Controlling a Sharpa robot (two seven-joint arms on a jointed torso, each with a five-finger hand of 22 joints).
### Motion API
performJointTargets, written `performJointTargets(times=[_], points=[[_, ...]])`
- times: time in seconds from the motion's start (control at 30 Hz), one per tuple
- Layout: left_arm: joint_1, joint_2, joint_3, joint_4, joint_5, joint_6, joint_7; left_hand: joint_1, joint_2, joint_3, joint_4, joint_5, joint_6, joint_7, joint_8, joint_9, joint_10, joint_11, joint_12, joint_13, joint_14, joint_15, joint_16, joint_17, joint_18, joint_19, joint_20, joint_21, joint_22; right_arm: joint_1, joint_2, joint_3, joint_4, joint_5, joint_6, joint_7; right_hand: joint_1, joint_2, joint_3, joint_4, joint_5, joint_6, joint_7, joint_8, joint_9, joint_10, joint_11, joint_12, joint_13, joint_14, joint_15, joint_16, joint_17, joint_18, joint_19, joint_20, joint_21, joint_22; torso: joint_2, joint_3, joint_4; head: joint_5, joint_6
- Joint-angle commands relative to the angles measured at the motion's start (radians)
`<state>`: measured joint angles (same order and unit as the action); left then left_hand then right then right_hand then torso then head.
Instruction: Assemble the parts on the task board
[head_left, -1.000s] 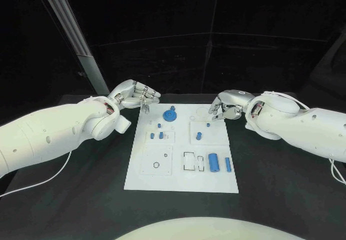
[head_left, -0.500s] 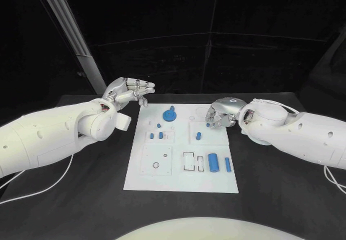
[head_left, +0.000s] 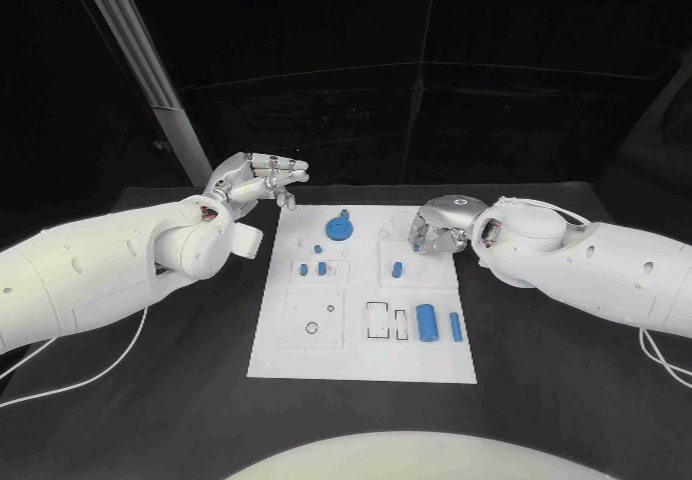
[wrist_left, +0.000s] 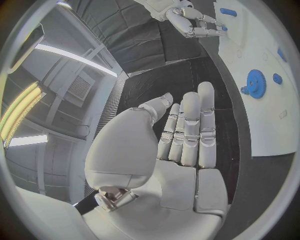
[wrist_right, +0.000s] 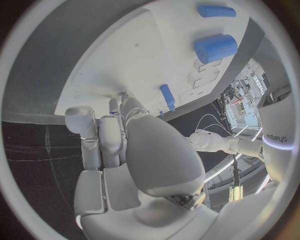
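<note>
The white task board (head_left: 361, 345) lies in the middle of the black table. On it are a blue gear (head_left: 340, 228), small blue pegs (head_left: 304, 269), a thick blue cylinder (head_left: 427, 322) and a thinner one (head_left: 456, 328). My left hand (head_left: 260, 182) is raised beyond the board's far left corner; its palm (wrist_left: 181, 150) is flat, fingers stretched out, holding nothing. My right hand (head_left: 437, 228) hangs over the board's far right part, fingers pointing down at a small blue peg (head_left: 415, 248). Its fingertips (wrist_right: 119, 102) are just above the board (wrist_right: 144, 60); whether they pinch anything is hidden.
Black table (head_left: 144, 380) surrounds the board on all sides. A grey upright post (head_left: 152, 85) stands behind my left arm. Empty cut-outs (head_left: 378, 320) sit beside the thick cylinder, and a small black ring (head_left: 313, 329) lies near the board's left edge.
My left hand rose and turned. My right hand moved in over the board's far right part and its fingers tipped down towards the small peg.
</note>
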<state>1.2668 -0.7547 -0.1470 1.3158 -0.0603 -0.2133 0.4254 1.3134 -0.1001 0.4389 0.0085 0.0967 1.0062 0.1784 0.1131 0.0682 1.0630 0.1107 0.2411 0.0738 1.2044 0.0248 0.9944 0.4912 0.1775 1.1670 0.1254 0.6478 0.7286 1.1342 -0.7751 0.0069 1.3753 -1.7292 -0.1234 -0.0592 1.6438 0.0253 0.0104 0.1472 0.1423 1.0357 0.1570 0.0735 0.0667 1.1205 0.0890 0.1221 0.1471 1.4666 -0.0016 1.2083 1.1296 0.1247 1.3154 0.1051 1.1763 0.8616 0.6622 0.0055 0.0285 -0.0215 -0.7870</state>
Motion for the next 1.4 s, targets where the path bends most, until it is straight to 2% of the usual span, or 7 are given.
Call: performJointTargets(times=[0.03, 0.5, 0.67, 0.9, 1.13, 1.23, 1.4], points=[[0.001, 0.001, 0.001, -0.001, 0.015, 0.002, 0.014, 0.0, 0.004, -0.001, 0.002, 0.004, 0.006, 0.0, 0.006, 0.001, 0.005, -0.002, 0.004, 0.001, -0.009, -0.001, -0.005, -0.002, 0.006, -0.005, -0.001, -0.007, -0.002, 0.0, 0.003, 0.0, -0.001, -0.011, 0.038, 0.011, 0.01, 0.0, 0.017, -0.001, -0.006, 0.012, 0.0, -0.002, 0.002, 0.014, -0.002, -0.004, -0.008, 0.029, 0.002, 0.007, 0.004, 0.001, 0.008, -0.001, 0.007, 0.006, -0.001, 0.0004, -0.001, 0.002, -0.002], [0.001, 0.002, 0.001, -0.007, 0.015, 0.005, 0.006, 0.005, 0.003, 0.0, -0.002, 0.004, 0.006, 0.001, 0.008, 0.001, 0.003, -0.002, 0.008, 0.001, -0.011, -0.001, -0.007, -0.004, 0.006, -0.005, -0.001, -0.011, -0.006, -0.002, 0.014, 0.0, -0.006, -0.014, 0.073, 0.01, 0.001, -0.02, 0.101, -0.013, -0.012, 0.042, -0.006, -0.003, 0.001, 0.053, -0.008, -0.012, -0.042, 0.031, -0.003, 0.016, 0.006, -0.002, 0.016, -0.006, 0.021, 0.024, 0.0, 0.0002, -0.001, 0.003, -0.005], [0.001, 0.002, 0.001, -0.007, 0.015, 0.006, 0.003, 0.005, 0.003, 0.0, -0.002, 0.004, 0.006, 0.001, 0.008, 0.001, 0.003, -0.002, 0.008, 0.001, -0.011, -0.001, -0.007, -0.004, 0.006, -0.005, -0.001, -0.011, -0.006, -0.002, 0.019, 0.0, -0.009, -0.033, 0.063, -0.003, 0.004, -0.02, 0.156, -0.03, -0.038, 0.061, -0.01, 0.0, 0.002, 0.074, -0.013, -0.012, -0.051, 0.034, -0.009, 0.028, 0.017, -0.006, 0.026, -0.01, 0.038, 0.049, -0.001, 0.0004, -0.0011, 0.001, -0.006], [0.001, 0.0, 0.001, -0.006, 0.015, 0.008, 0.002, 0.007, 0.003, 0.0, -0.002, 0.004, 0.006, 0.001, 0.009, 0.001, 0.003, -0.002, 0.009, 0.001, -0.012, -0.001, -0.008, -0.005, 0.006, -0.005, -0.001, -0.012, -0.006, -0.003, 0.015, 0.0, 0.002, -0.052, -0.015, -0.009, -0.015, -0.033, 0.257, -0.057, -0.051, 0.085, -0.014, -0.001, 0.002, 0.099, -0.018, -0.015, -0.062, 0.032, -0.015, 0.021, -0.002, -0.013, 0.041, -0.016, 0.067, 0.092, -0.002, 0.0011, -0.0021, 0.003, -0.006], [0.001, -0.003, 0.001, -0.005, 0.015, 0.008, 0.002, 0.007, 0.004, 0.0, -0.003, 0.004, 0.006, 0.001, 0.009, 0.001, 0.003, -0.002, 0.01, 0.001, -0.012, -0.001, -0.008, -0.006, 0.006, -0.005, -0.001, -0.013, -0.007, -0.003, -0.02, 0.001, 0.049, -0.021, -0.099, -0.001, -0.093, -0.083, 0.387, -0.09, -0.053, 0.091, -0.012, -0.007, 0.001, 0.11, -0.017, -0.026, -0.073, 0.03, -0.015, 0.023, -0.014, -0.016, 0.042, -0.015, 0.081, 0.111, -0.002, 0.0002, -0.0021, 0.001, -0.005], [0.001, -0.004, 0.001, -0.006, 0.015, 0.008, 0.002, 0.008, 0.003, 0.001, -0.004, 0.004, 0.006, 0.001, 0.009, 0.001, 0.002, -0.002, 0.011, 0.001, -0.013, -0.001, -0.008, -0.006, 0.006, -0.005, -0.001, -0.014, -0.008, -0.003, -0.036, 0.002, 0.07, 0.0, -0.125, 0.005, -0.094, -0.084, 0.389, -0.091, -0.053, 0.091, -0.012, -0.007, 0.001, 0.11, -0.017, -0.026, -0.073, 0.03, -0.015, 0.023, -0.014, -0.016, 0.042, -0.016, 0.081, 0.111, -0.002, -0.0002, -0.0014, -0.001, -0.003], [0.001, -0.004, 0.001, -0.008, 0.015, 0.008, 0.001, 0.008, 0.003, 0.001, -0.004, 0.004, 0.006, 0.001, 0.009, 0.001, 0.002, -0.002, 0.011, 0.001, -0.013, -0.001, -0.008, -0.006, 0.006, -0.005, -0.001, -0.014, -0.008, -0.002, -0.064, 0.003, 0.108, 0.035, -0.154, 0.012, -0.131, -0.099, 0.442, -0.111, -0.055, 0.092, -0.011, -0.007, 0.002, 0.112, -0.017, -0.029, -0.074, 0.03, -0.013, 0.027, -0.016, -0.016, 0.042, -0.016, 0.085, 0.115, -0.002, -0.0001, -0.0009, -0.001, -0.002]])
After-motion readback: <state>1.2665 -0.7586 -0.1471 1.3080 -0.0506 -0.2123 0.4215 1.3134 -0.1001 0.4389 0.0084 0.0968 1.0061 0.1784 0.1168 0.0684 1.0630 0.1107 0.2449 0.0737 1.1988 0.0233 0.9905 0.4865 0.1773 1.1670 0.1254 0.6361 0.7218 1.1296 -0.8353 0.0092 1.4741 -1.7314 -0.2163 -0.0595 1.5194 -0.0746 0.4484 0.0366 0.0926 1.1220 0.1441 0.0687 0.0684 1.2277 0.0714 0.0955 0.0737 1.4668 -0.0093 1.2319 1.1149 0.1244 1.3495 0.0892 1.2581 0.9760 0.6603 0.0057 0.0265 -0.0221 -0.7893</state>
